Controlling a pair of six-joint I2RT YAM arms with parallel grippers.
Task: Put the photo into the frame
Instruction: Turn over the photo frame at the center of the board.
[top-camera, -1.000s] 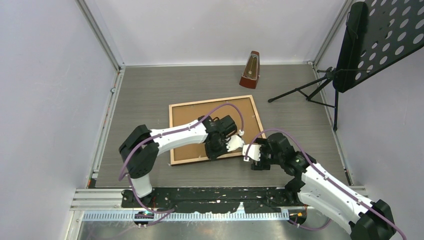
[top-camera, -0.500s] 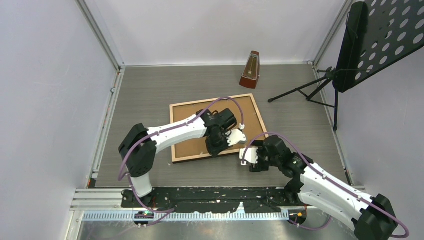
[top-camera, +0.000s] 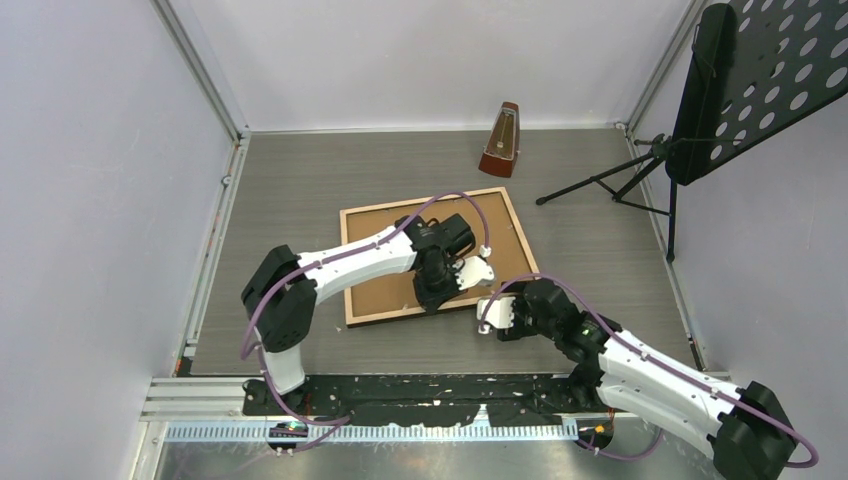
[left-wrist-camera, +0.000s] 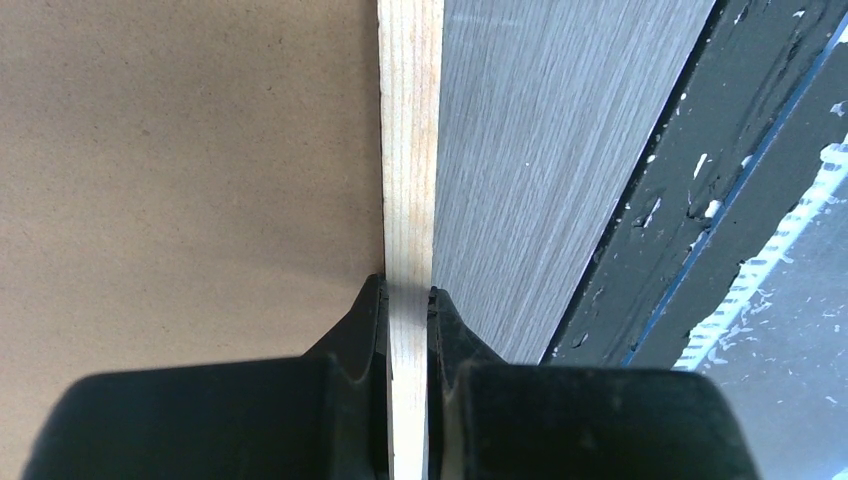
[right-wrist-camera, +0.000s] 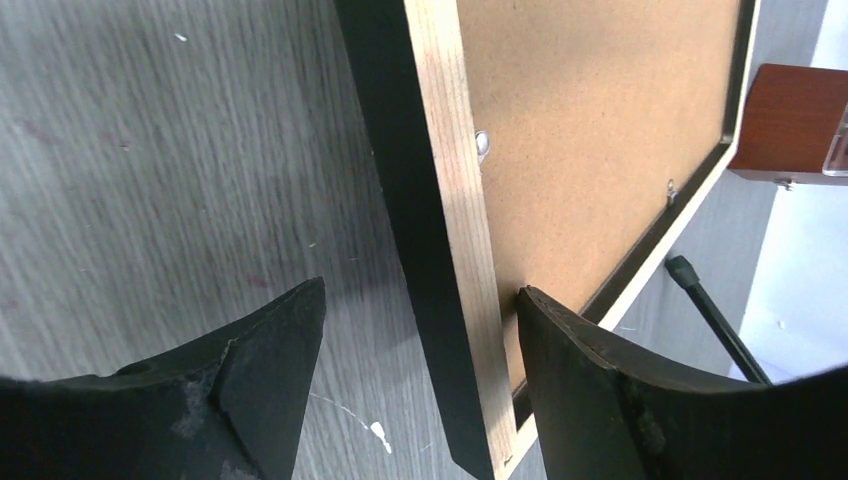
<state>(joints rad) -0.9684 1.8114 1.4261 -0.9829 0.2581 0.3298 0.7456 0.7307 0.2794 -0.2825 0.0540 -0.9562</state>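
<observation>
The frame (top-camera: 346, 262) lies rear face up on the table, its light wood border around a brown backing sheet (top-camera: 380, 228). My left gripper (top-camera: 437, 298) is shut on the frame's near border (left-wrist-camera: 408, 150), one finger over the backing sheet (left-wrist-camera: 180, 150) and one on the outside. My right gripper (top-camera: 487, 312) stands open astride the frame's near right corner (right-wrist-camera: 450, 150), its fingers (right-wrist-camera: 270, 350) apart from the wood. The black edge casts a shadow on the table, so that corner looks a little raised. The photo is out of view.
A brown metronome (top-camera: 501, 140) stands at the back behind the frame. A black music stand (top-camera: 745, 90) with tripod legs (top-camera: 600, 182) occupies the back right. White walls close in on three sides, and black tape (top-camera: 430, 395) runs along the near edge.
My right gripper has slid left toward the frame's near right corner and its jaws have narrowed a little. My left gripper, still clamped, has nudged the frame slightly away.
</observation>
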